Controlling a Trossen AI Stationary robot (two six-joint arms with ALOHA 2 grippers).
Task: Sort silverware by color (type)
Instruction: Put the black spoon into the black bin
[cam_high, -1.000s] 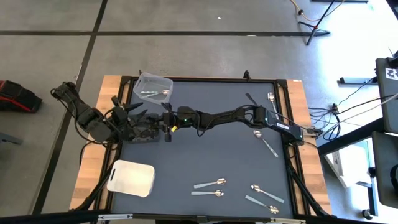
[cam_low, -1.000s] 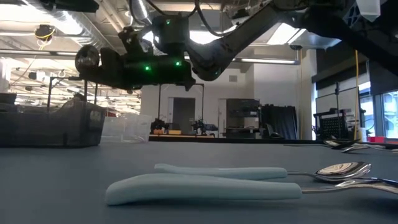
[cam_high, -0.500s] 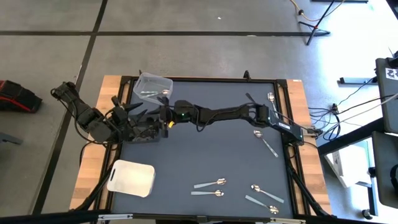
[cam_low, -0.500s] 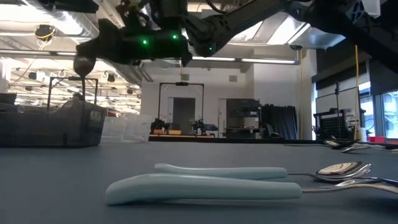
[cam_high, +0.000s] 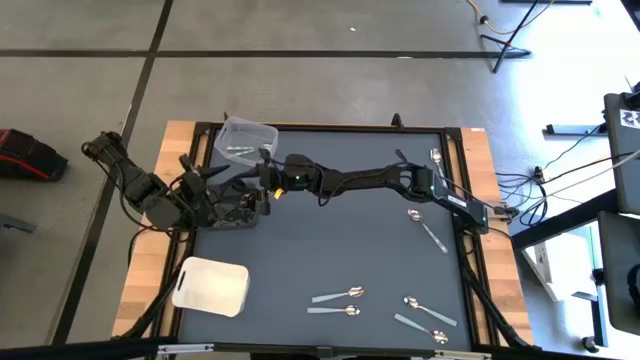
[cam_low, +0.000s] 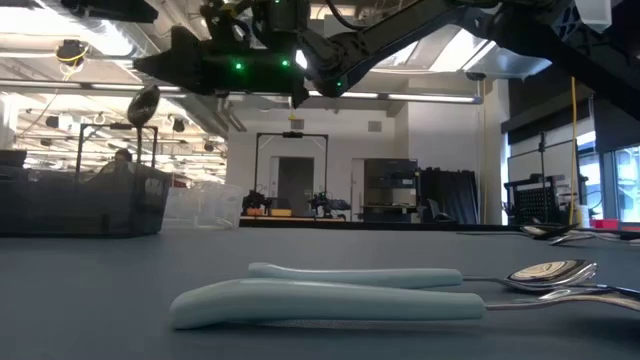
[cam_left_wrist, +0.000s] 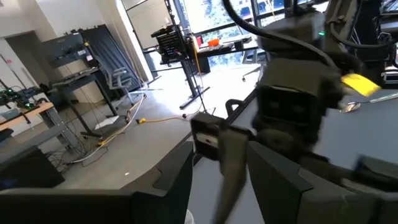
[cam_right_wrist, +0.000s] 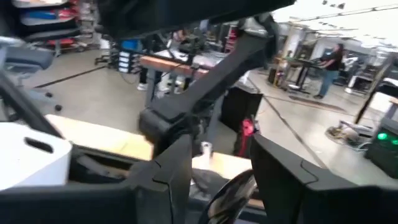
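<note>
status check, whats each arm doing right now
Right gripper open and empty, raised beside the clear tub. Left gripper waiting at the table's left edge. Nothing blocking the tub.

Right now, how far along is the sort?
Done: a couple of spoons lie in the clear tub. In hand: nothing; the right pincer, beside the tub, is open. Left: about seven spoons on the mat, and the white tray looks empty. Left arm waits at the table's left edge.
</note>
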